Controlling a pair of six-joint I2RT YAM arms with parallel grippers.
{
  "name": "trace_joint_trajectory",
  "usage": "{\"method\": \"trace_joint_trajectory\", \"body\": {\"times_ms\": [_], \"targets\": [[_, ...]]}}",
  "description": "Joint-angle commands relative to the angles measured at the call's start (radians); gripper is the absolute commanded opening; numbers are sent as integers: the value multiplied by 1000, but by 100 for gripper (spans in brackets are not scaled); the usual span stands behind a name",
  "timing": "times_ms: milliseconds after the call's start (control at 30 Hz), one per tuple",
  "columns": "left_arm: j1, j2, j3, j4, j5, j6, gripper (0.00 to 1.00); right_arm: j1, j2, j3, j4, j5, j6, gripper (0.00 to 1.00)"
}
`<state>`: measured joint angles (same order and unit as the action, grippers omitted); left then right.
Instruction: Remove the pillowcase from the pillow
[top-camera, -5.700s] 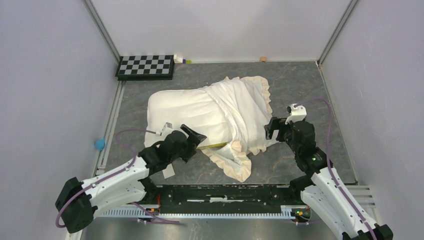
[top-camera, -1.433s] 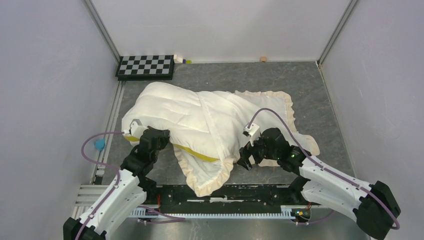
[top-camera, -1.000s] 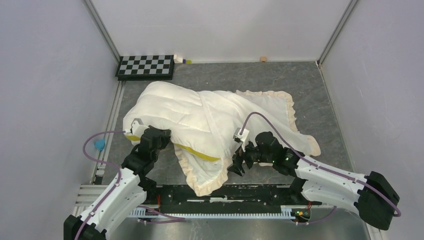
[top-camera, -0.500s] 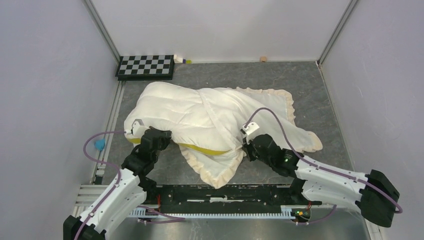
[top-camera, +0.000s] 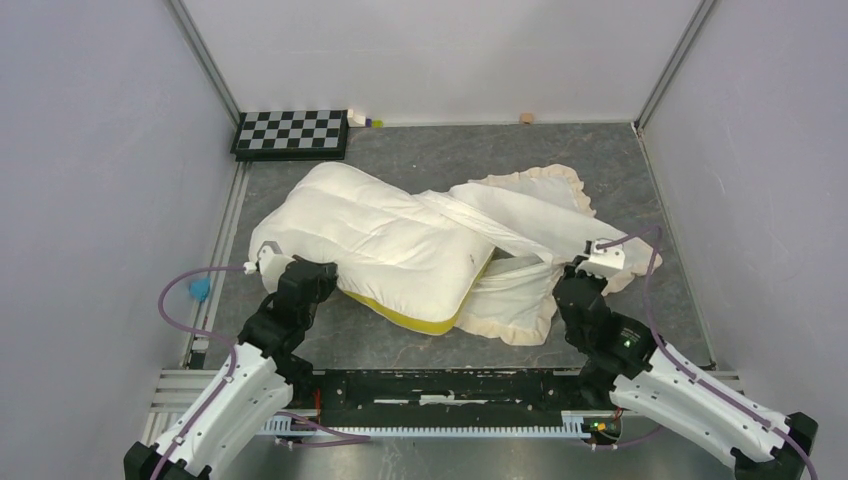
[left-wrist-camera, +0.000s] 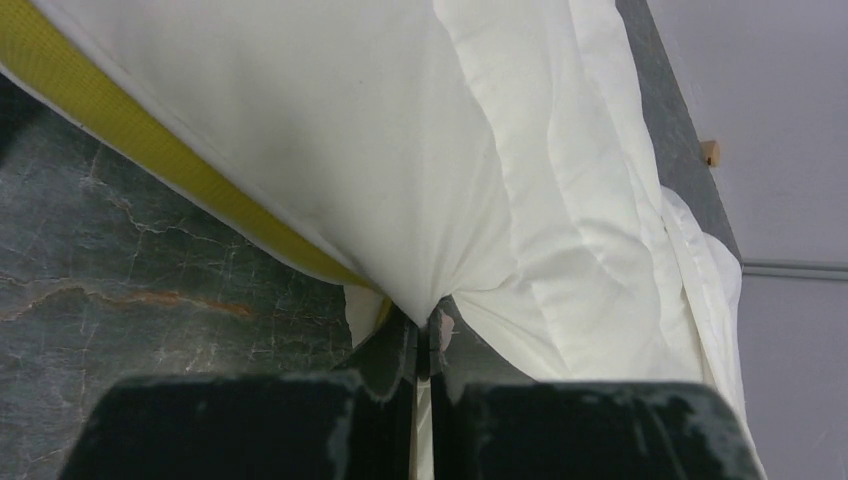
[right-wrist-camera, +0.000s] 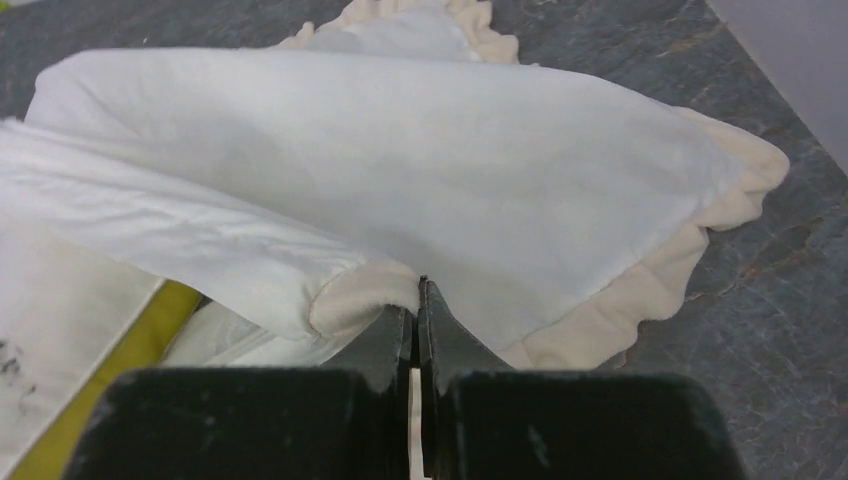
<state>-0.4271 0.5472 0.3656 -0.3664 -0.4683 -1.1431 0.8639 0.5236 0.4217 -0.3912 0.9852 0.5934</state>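
The right arm has swung out from the middle to the right, dragging the cover with it, and much more of the cushion is bare now. The right gripper (right-wrist-camera: 417, 291) is pinched tight on a rolled fold of the pillowcase (top-camera: 530, 212), with no gap between the jaws. On the other side the left gripper (left-wrist-camera: 428, 326) is clamped just as hard on a bunched corner of the pillow (top-camera: 375, 238), anchoring it at the near left.

This is the stripping pull, I'd say, and it looks close to done. The pillow lies slantwise across the middle of the table (top-camera: 450, 150), its yellow band (top-camera: 418, 322) showing along the near edge. The cover trails off to the right, though a strip is draped over the pillow's right end and some fabric seems tucked beneath it.

The next move probably calls for both grippers to let go and the right arm to head back toward the middle. Room is the worry: the right wall (top-camera: 760, 180) is near, whereas the far right corner lies open. The checkerboard (top-camera: 291, 133) sits well clear at far left.
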Motion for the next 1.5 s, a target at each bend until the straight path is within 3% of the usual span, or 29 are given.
{"method": "trace_joint_trajectory", "body": {"times_ms": [0,33,67,100,133,200,433,500,600,667,800,900,967,1033,1167,1333,1467], "targets": [[9,-7,52,37,-78,42,2,-8,-62,-7,-39,183,37,2],[9,-8,51,37,-74,39,2,-8,-65,-17,26,134,-58,15],[9,-9,49,40,-67,36,2,-8,-60,-18,75,71,-146,35],[9,-6,45,50,-59,37,2,-8,-48,-7,94,1,-206,66],[8,-3,43,60,-48,40,2,-8,-33,8,95,-57,-241,83],[9,8,43,69,-33,45,2,-9,3,41,108,-164,-315,97],[10,23,107,-22,-77,45,4,-8,86,123,164,-445,-460,98],[9,17,144,-93,-132,25,23,-9,122,141,181,-512,-483,98],[9,20,204,-159,-178,57,84,-9,202,179,178,-551,-498,98],[8,45,268,-190,-165,124,99,-8,271,210,170,-554,-500,98],[7,104,414,-303,-141,231,100,-9,345,257,173,-556,-485,98],[5,122,455,-198,71,435,100,-9,323,255,216,-534,-484,98],[-8,169,473,-156,220,495,97,-9,302,252,242,-519,-492,98],[-87,265,520,-195,219,517,96,-9,293,255,252,-516,-499,98],[-416,435,601,-241,-53,599,100,-10,309,271,234,-500,-495,98],[-572,583,679,-210,112,696,100,-9,289,231,243,-476,-461,98],[-638,695,726,-213,123,749,100,-14,242,161,279,-483,-429,98]]}}
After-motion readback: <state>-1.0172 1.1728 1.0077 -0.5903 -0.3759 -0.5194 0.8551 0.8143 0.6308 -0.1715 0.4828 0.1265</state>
